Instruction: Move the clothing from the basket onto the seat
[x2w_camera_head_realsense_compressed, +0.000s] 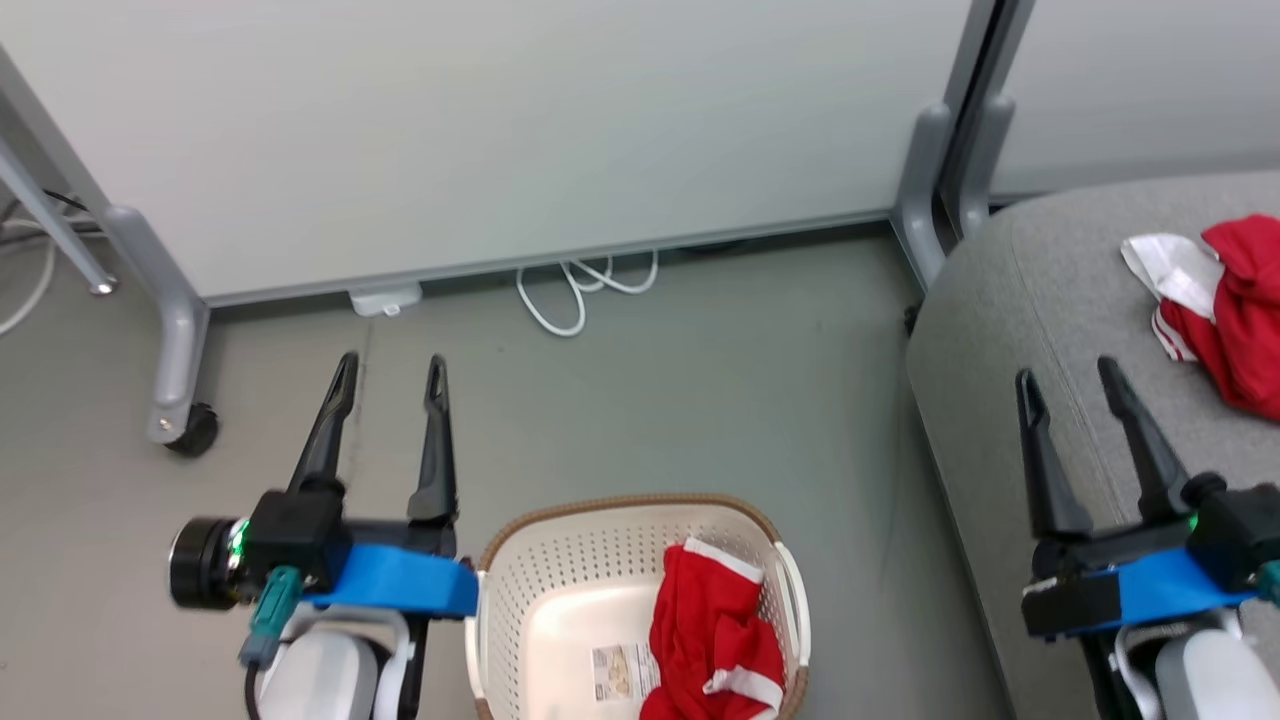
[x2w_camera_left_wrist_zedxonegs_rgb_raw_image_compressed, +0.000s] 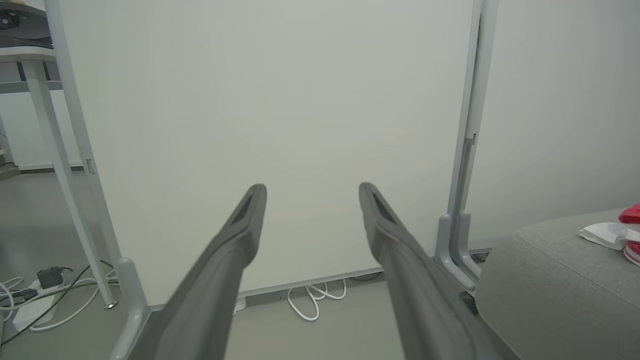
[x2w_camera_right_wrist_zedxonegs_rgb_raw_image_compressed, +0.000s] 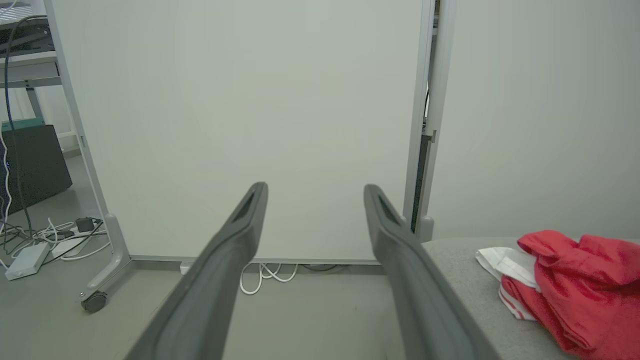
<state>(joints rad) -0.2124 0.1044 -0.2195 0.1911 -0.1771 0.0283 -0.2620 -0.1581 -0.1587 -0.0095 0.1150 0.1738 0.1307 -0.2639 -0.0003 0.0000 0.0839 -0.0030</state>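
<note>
Hanging over the grey floor (x2w_camera_head_realsense_compressed: 700, 380), the left gripper (x2w_camera_head_realsense_compressed: 392, 362) has its two long dark fingers spread wide with nothing between them, just to the left of the basket (x2w_camera_head_realsense_compressed: 560, 575). The basket, cream-white and perforated with a brown woven-look rim, sits on the floor at the bottom of the head view. Inside it, against the right-hand wall, lies a crumpled red garment (x2w_camera_head_realsense_compressed: 700, 630) with white stripe trim showing at its top and lower edge. Beside that garment, on the basket's bare bottom, is a rectangular sticker (x2w_camera_head_realsense_compressed: 625, 672); it carries a small picture and lines of print, but the lettering is too small to read. The right gripper (x2w_camera_head_realsense_compressed: 1066, 372) is likewise spread apart and empty, held over the near edge of the seat (x2w_camera_head_realsense_compressed: 1020, 320), a large rounded form in light grey woven fabric with a seam line running along it. A second red garment (x2w_camera_head_realsense_compressed: 1245, 320) lies bunched on the seat beyond that gripper and apart from its fingertips, with a white part and red-and-white striped trim at its left side; no writing can be made out on it. Behind everything stands a pale panel (x2w_camera_head_realsense_compressed: 500, 130) on a grey castor (x2w_camera_head_realsense_compressed: 195, 430), with a looped white cable (x2w_camera_head_realsense_compressed: 575, 290) at its foot.
</note>
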